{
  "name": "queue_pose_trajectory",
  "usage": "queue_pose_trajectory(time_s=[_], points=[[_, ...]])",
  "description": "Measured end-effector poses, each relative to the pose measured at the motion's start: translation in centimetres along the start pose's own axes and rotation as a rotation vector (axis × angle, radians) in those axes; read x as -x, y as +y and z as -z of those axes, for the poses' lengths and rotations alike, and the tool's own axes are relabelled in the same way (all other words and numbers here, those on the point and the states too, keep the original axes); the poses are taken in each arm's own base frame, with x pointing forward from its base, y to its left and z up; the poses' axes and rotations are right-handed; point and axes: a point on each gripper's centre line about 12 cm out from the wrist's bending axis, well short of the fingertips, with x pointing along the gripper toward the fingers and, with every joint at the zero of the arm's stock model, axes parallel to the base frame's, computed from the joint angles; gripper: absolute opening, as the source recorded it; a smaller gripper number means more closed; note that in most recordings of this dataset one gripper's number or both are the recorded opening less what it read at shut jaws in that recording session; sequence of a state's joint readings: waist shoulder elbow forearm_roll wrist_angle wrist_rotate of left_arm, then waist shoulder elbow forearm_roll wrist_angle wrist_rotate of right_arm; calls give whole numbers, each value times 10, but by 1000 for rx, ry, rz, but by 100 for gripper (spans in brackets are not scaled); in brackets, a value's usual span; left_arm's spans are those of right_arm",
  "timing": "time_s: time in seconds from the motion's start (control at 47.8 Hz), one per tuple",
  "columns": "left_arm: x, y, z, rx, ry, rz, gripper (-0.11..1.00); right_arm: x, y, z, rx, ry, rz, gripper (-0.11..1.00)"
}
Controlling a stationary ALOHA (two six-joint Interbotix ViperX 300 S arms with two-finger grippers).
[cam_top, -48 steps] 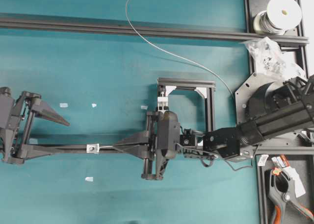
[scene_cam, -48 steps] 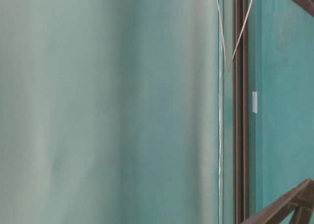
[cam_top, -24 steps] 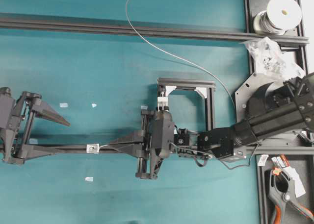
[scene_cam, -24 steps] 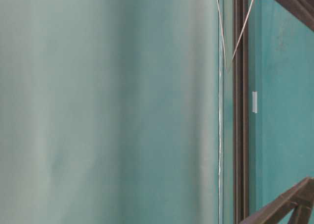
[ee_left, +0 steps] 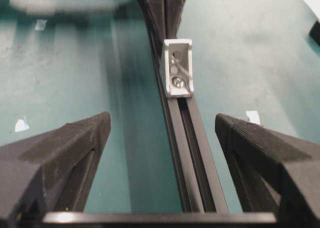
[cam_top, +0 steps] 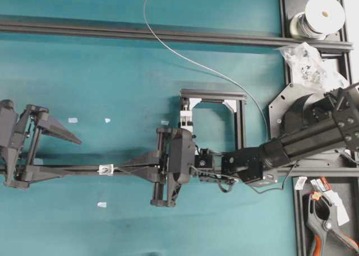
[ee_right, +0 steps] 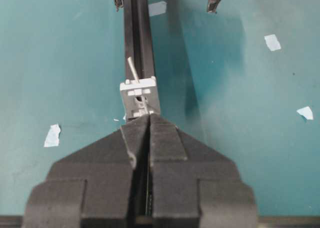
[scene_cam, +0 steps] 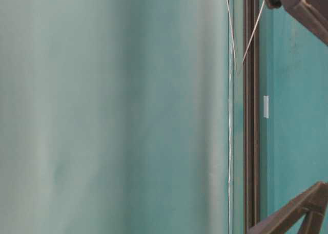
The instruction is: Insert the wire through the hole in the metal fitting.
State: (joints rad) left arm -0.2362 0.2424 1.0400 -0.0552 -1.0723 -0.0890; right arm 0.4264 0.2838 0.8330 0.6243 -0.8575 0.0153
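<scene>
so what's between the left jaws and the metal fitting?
Only bare black rail from the left gripper to the metal fitting, in the left wrist view.

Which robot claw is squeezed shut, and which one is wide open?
The right gripper is squeezed shut, its tips right behind the metal fitting. The left gripper stands wide open, one finger on each side of the black rail.
</scene>
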Motion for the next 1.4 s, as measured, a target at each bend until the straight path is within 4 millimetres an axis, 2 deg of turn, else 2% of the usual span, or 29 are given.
queue_pose_trajectory(time_s=[0.606, 1.003, 1.401], points=[[-11, 7, -1, 8, 42, -26, 77, -7, 3, -5, 10, -14, -18, -1], [-21, 10, 11, 43, 128, -42, 77, -7, 3, -4, 11, -7, -19, -1], [-31, 9, 1, 45, 99, -36, 74, -7, 2, -3, 11, -5, -17, -1]])
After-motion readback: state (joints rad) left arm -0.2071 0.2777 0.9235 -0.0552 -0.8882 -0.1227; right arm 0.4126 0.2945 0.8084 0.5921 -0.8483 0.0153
